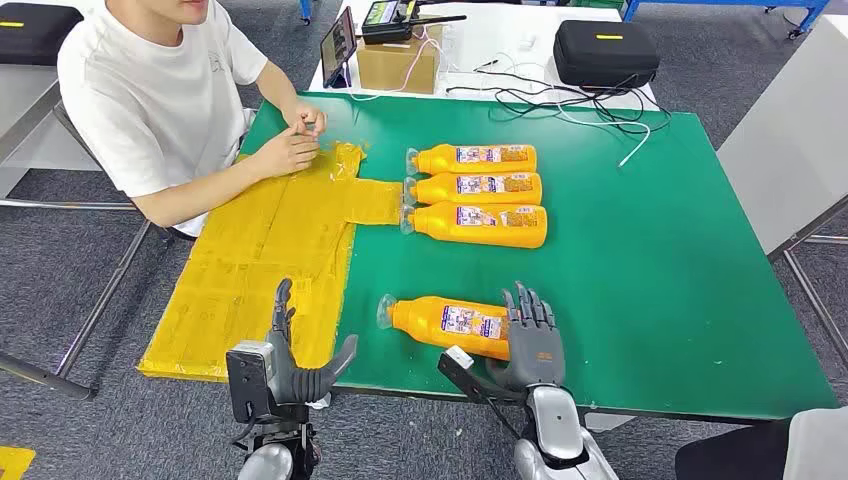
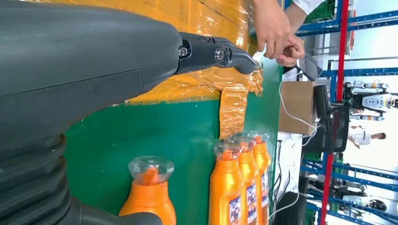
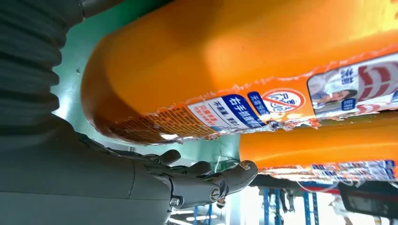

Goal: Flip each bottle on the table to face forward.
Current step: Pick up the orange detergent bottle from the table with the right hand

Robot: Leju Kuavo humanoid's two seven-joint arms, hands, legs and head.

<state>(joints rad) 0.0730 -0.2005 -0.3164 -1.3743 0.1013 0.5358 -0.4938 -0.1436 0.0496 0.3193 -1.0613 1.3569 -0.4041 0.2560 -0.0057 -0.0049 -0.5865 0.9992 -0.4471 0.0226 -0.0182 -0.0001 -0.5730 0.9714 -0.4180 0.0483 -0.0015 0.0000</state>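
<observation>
The left hand (image 1: 290,365) hovers at the near edge of the green surface (image 1: 650,270), fingers (image 2: 220,54) spread, holding nothing. The near bottle (image 1: 445,322) lies flat, cap leftward, label upward. The right hand (image 1: 530,335) rests at its base, fingers (image 3: 206,183) spread.

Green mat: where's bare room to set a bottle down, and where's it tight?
Free: the wide green mat right of the three-bottle row, out to the table's right edge; also the strip between that row and the near bottle. Tight: around the right hand at the near bottle, and by the yellow sheet.
</observation>
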